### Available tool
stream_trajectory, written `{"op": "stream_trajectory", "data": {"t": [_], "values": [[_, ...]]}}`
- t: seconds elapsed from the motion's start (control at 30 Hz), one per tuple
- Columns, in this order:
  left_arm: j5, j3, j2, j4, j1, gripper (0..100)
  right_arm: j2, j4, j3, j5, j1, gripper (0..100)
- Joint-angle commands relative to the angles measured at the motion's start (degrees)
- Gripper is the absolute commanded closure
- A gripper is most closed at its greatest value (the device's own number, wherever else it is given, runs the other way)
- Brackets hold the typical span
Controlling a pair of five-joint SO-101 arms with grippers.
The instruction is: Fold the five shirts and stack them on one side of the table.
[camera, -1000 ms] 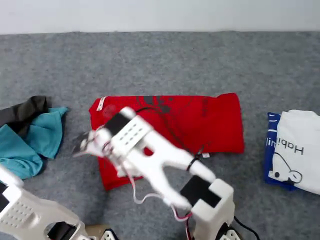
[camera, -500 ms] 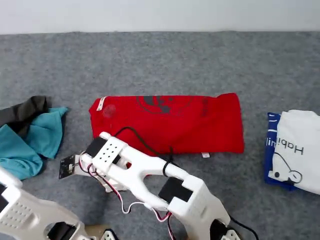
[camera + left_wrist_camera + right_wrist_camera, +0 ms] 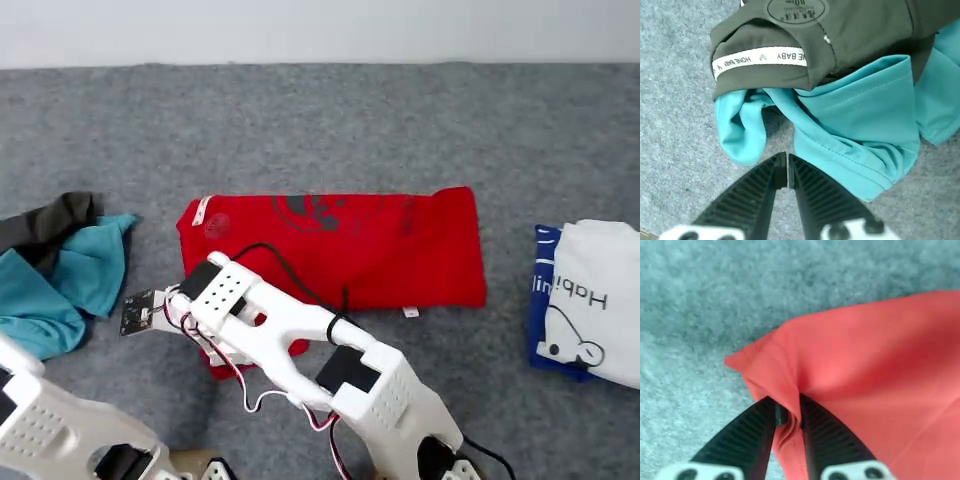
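The right tool point(image 3: 787, 411) pinches a corner of the red shirt point(image 3: 865, 360) between its two black fingers. The cloth bunches up in a small fold right where the fingers squeeze it. It is the shirt's near left corner.

The left tool point(image 3: 787, 159) has its two fingers pressed together. It holds nothing. Its tips are over bare gray desk point(image 3: 400, 120), just beside the teal shirt point(image 3: 855, 110).

The red shirt point(image 3: 380, 245) lies in the middle of the desk. It is folded into a long shape. Its long way runs from left to right, in line with the far edge of the desk. The end with a little white label point(image 3: 203, 207) points to the left edge. The rest of it lies flat.

There are five shirts, one of each color. The teal shirt and the dark shirt point(image 3: 840, 35) lie crumpled in a heap at the left edge of the desk. The dark shirt lies partly on top of the teal one. At the right edge, the white shirt point(image 3: 600, 300) lies folded on top of the blue shirt point(image 3: 542, 320). A strip of blue sticks out on the side that faces the red shirt. The red shirt is well apart from both piles.
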Motion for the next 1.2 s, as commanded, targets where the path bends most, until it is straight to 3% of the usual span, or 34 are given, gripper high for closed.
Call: {"op": "stream_trajectory", "data": {"t": [0.0,0.27,0.73,1.03,1.17], "values": [[-0.3,-0.3,-3.2,-1.1,0.0,98,-0.2,2.9,-5.7,-0.3,1.3,98.8],[-0.3,-0.3,-3.2,-1.1,0.1,98,0.4,11.8,-23.2,0.0,5.8,98.8],[-0.3,-0.2,-3.2,-1.1,0.1,98,4.0,3.7,-28.6,-0.2,13.4,97.2],[-0.1,-0.2,-3.2,-0.7,0.1,98,14.6,3.9,-43.3,-0.2,16.7,95.0],[-0.1,-0.2,-3.2,-0.6,0.1,98,18.9,3.9,-49.6,-0.3,18.2,89.0]]}}
